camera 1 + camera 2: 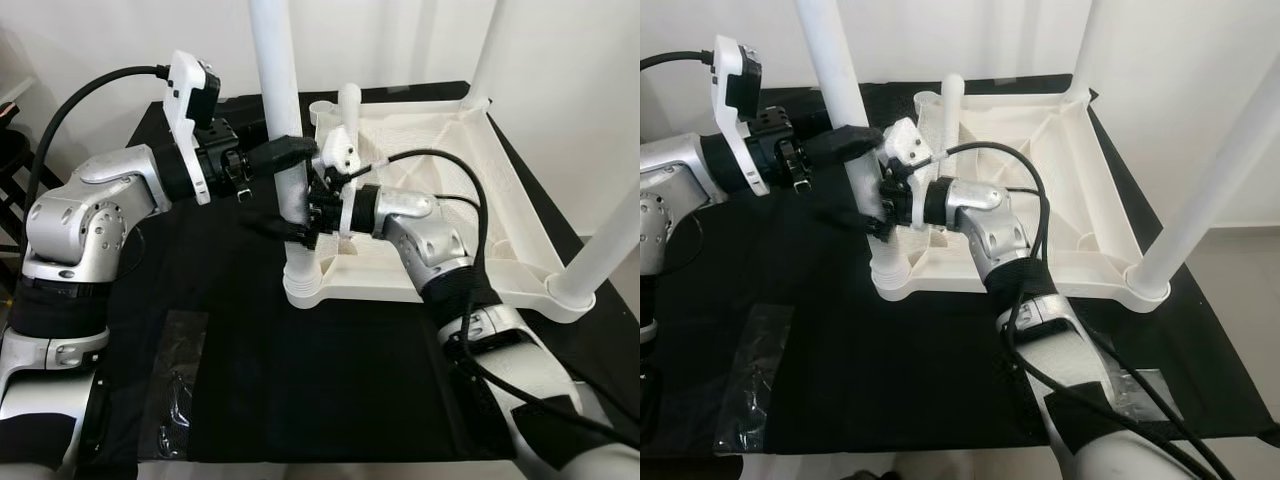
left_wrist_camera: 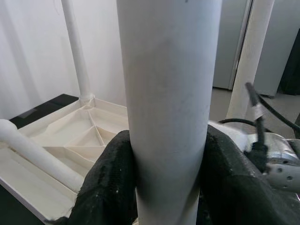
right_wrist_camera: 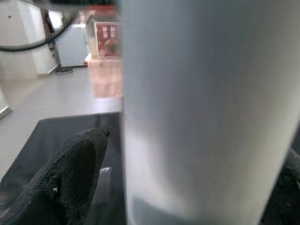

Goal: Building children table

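A white plastic children's table lies upside down on a black cloth. An upright white leg stands in its near left corner socket. My left gripper reaches in from the left and is shut on this leg, one black finger on each side, as in the left wrist view. My right gripper comes from the right and is open around the same leg lower down, just above the socket; in the right wrist view its fingers flank the leg.
Two more legs stand upright at the far right corner and the near right corner. A fourth white leg rests loose by the far left corner. A clear plastic bag lies near left on the cloth. White walls lie behind.
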{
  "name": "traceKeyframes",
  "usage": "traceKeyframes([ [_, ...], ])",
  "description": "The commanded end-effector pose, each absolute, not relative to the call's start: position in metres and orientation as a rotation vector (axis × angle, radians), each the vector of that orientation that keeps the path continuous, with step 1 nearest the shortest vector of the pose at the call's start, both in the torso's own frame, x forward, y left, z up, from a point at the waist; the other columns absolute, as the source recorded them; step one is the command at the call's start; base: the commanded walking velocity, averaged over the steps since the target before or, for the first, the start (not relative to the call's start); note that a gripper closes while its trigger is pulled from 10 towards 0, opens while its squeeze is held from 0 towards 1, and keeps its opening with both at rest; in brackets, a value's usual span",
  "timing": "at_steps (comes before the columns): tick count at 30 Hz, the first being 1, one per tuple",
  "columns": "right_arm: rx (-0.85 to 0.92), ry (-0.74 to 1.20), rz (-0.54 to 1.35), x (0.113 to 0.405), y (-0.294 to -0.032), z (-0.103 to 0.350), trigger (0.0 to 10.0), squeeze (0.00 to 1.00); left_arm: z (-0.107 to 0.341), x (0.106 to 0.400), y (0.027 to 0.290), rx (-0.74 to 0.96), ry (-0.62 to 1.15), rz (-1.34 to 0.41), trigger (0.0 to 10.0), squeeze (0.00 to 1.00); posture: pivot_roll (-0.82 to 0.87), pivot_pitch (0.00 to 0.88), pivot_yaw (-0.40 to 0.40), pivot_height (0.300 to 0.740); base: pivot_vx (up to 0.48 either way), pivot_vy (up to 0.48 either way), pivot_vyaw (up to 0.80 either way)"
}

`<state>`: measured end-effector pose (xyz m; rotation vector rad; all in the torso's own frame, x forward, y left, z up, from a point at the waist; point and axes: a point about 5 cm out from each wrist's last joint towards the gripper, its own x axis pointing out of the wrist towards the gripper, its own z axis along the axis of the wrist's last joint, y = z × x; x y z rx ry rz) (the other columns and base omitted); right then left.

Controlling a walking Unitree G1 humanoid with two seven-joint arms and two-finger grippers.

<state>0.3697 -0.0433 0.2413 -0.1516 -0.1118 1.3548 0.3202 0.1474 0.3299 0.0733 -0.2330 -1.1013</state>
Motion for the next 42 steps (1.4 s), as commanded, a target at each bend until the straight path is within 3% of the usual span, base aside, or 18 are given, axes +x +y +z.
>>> traceKeyframes([
  [1,-0.157,-0.121,1.397,0.37,-0.032,0.247,10.0,0.0,0.326,0.32,0.145,0.093,-0.194,-1.114,0.0,0.0,0.01,0.109,0.056,0.74,0.0,0.0,0.0],
  [3,-0.147,-0.113,1.41,0.371,-0.031,0.247,10.0,0.0,0.326,0.32,0.145,0.094,-0.194,-1.116,0.0,0.0,0.02,0.111,0.058,0.74,0.0,0.0,0.0],
  [4,-0.141,-0.106,1.424,0.371,-0.029,0.246,2.2,0.0,0.326,0.319,0.145,0.094,-0.194,-1.118,0.0,0.0,0.02,0.111,0.06,0.74,0.0,0.0,0.0],
  [5,-0.141,-0.106,1.424,0.371,-0.029,0.246,2.2,0.0,0.326,0.319,0.145,0.094,-0.194,-1.118,0.0,0.0,0.02,0.111,0.06,0.74,0.0,0.0,0.0],
  [6,-0.138,-0.097,1.441,0.371,-0.028,0.245,0.0,0.0,0.326,0.319,0.145,0.095,-0.194,-1.119,0.0,0.0,0.02,0.11,0.062,0.74,0.0,0.0,0.0],
  [22,-0.132,-0.068,1.424,0.375,-0.041,0.23,0.0,0.0,0.328,0.319,0.143,0.108,-0.216,-1.125,0.0,0.0,0.02,0.103,0.068,0.74,0.0,0.0,0.0],
  [23,-0.128,-0.073,1.406,0.375,-0.043,0.228,0.0,0.0,0.328,0.32,0.143,0.109,-0.224,-1.115,8.0,0.0,0.02,0.102,0.072,0.74,0.0,0.0,0.0],
  [24,-0.127,-0.08,1.382,0.375,-0.046,0.224,0.0,0.0,0.329,0.321,0.144,0.099,-0.228,-1.098,10.0,1.0,0.02,0.101,0.075,0.74,0.0,0.0,0.0],
  [28,-0.142,-0.083,1.294,0.377,-0.053,0.215,0.0,0.0,0.33,0.323,0.144,0.092,-0.232,-1.078,10.0,1.0,0.02,0.099,0.074,0.74,0.0,0.0,0.0],
  [29,-0.145,-0.076,1.253,0.378,-0.054,0.21,0.0,0.0,0.332,0.325,0.145,0.08,-0.235,-1.058,10.0,0.3,0.02,0.099,0.071,0.74,0.0,0.0,0.0],
  [30,-0.136,-0.019,1.065,0.38,-0.051,0.193,0.0,0.0,0.334,0.324,0.147,0.07,-0.234,-1.044,10.0,0.3,0.02,0.1,0.05,0.74,0.0,0.0,0.0],
  [31,-0.136,-0.019,1.065,0.38,-0.051,0.193,0.0,0.0,0.334,0.324,0.147,0.07,-0.234,-1.044,10.0,0.3,0.02,0.1,0.05,0.74,0.0,0.0,0.0],
  [32,-0.074,0.05,0.833,0.364,-0.04,0.162,0.0,0.0,0.336,0.324,0.151,0.047,-0.235,-1.027,10.0,0.0,0.03,0.105,0.051,0.74,0.0,0.0,0.0],
  [33,-0.033,0.1,0.644,0.349,-0.04,0.145,0.0,0.0,0.337,0.323,0.154,0.032,-0.235,-1.017,10.0,0.0,0.03,0.105,0.051,0.74,0.0,0.0,0.0],
  [35,0.002,0.112,0.559,0.333,-0.033,0.137,0.0,0.0,0.335,0.323,0.158,0.021,-0.229,-1.009,10.0,0.0,0.04,0.118,0.072,0.74,0.0,0.0,0.0],
  [42,0.014,0.082,0.604,0.333,-0.01,0.143,0.0,0.0,0.318,0.319,0.159,-0.008,-0.194,-1.03,10.0,0.0,0.01,0.098,0.076,0.74,0.0,0.0,0.0],
])
